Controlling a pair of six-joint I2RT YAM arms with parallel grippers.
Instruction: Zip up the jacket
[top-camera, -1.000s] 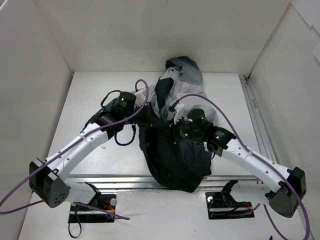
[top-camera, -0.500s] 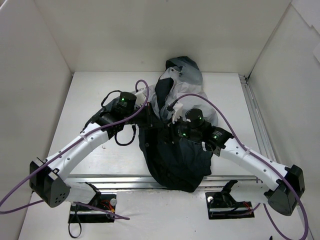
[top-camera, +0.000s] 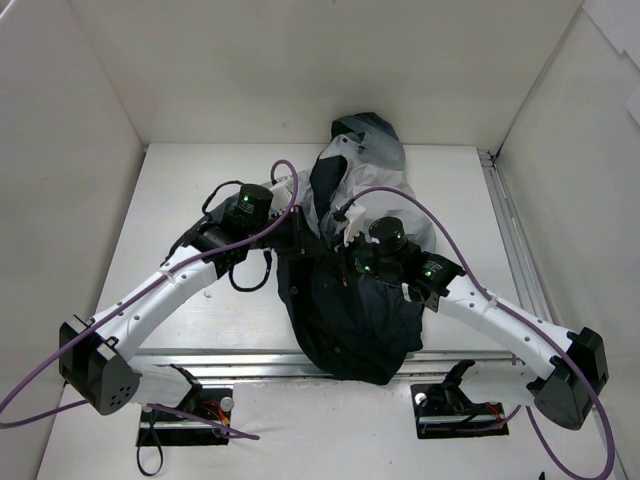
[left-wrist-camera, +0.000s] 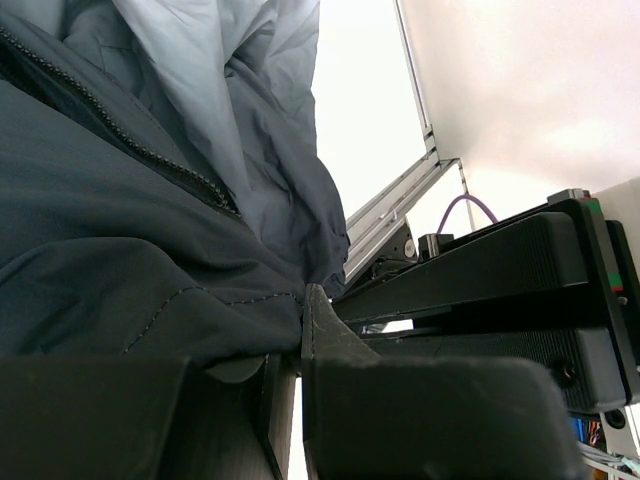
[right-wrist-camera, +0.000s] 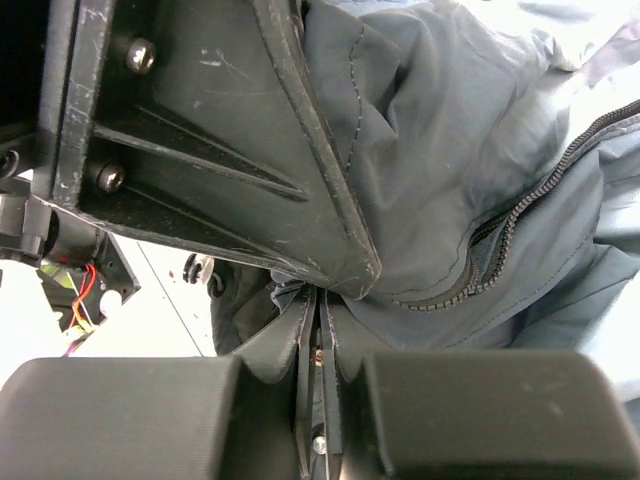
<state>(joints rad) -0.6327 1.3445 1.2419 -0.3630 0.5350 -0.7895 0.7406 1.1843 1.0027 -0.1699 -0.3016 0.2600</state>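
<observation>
The jacket (top-camera: 355, 300) lies in the middle of the table, with its light grey hood (top-camera: 368, 140) at the back and its dark hem reaching the front metal rail. My left gripper (top-camera: 302, 237) is shut on a dark fabric edge of the jacket (left-wrist-camera: 150, 270), just below the open zipper teeth (left-wrist-camera: 150, 150). My right gripper (top-camera: 343, 268) sits close beside it. Its fingers (right-wrist-camera: 318, 300) are shut on a thin fold of the jacket (right-wrist-camera: 450, 150), near the zipper teeth (right-wrist-camera: 530, 205). The pinched spot itself is hidden.
White walls close the table on three sides. A metal rail (top-camera: 510, 240) runs along the right side and another (top-camera: 250, 362) across the front. The two grippers almost touch; the left finger (right-wrist-camera: 250, 150) fills the right wrist view.
My right gripper has moved slightly left and back, closer to the left gripper. The left arm and the jacket have barely moved.
</observation>
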